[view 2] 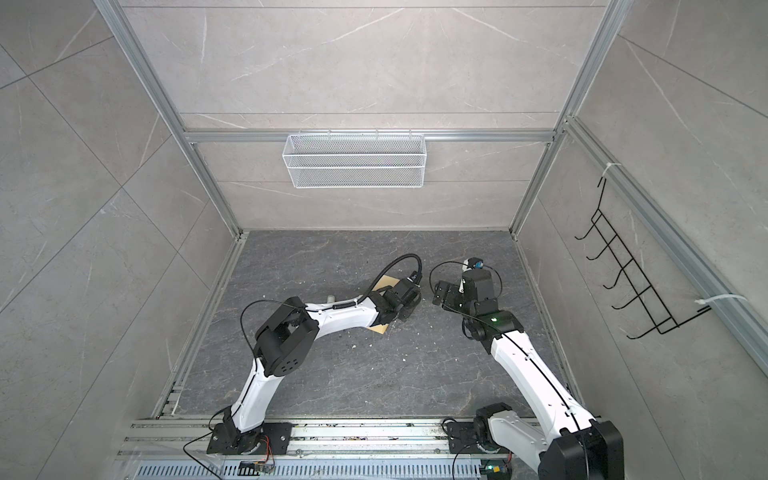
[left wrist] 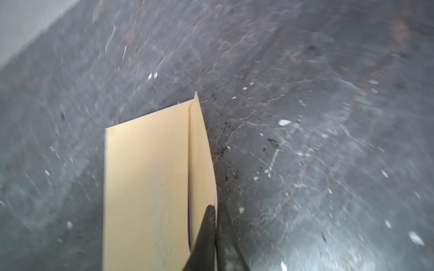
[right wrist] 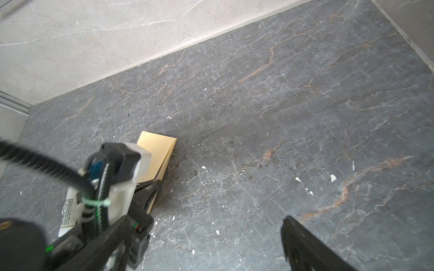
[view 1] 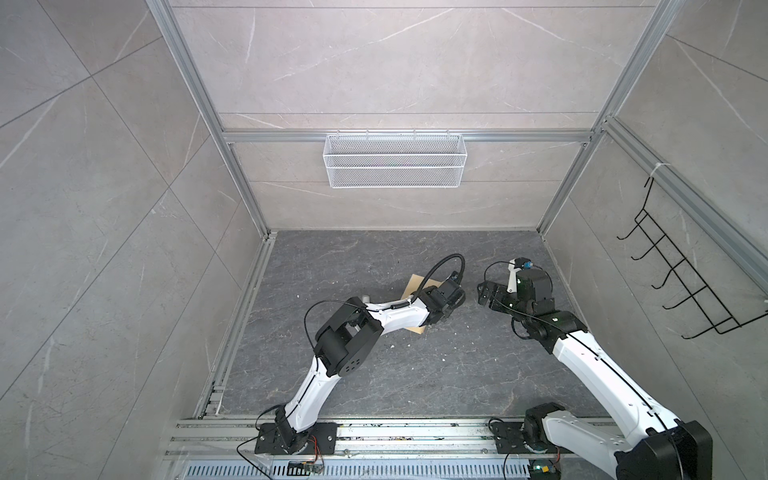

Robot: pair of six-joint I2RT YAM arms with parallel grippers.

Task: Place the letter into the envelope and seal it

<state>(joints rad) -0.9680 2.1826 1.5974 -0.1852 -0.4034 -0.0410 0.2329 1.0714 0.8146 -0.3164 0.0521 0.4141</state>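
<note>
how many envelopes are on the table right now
1. The envelope lies near the middle of the table, its flap edge pinched in the left gripper. The left arm covers part of the table, so another could be hidden.

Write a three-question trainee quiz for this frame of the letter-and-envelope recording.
1. True or false: the right pincer grips the envelope.
2. Which pincer is shut on the edge of the envelope's flap? A) left pincer B) right pincer C) neither
3. Fill in: the thin blue edge showing beside the flap's crease belongs to the ____.
Key: 1 false; 2 A; 3 letter.
</note>
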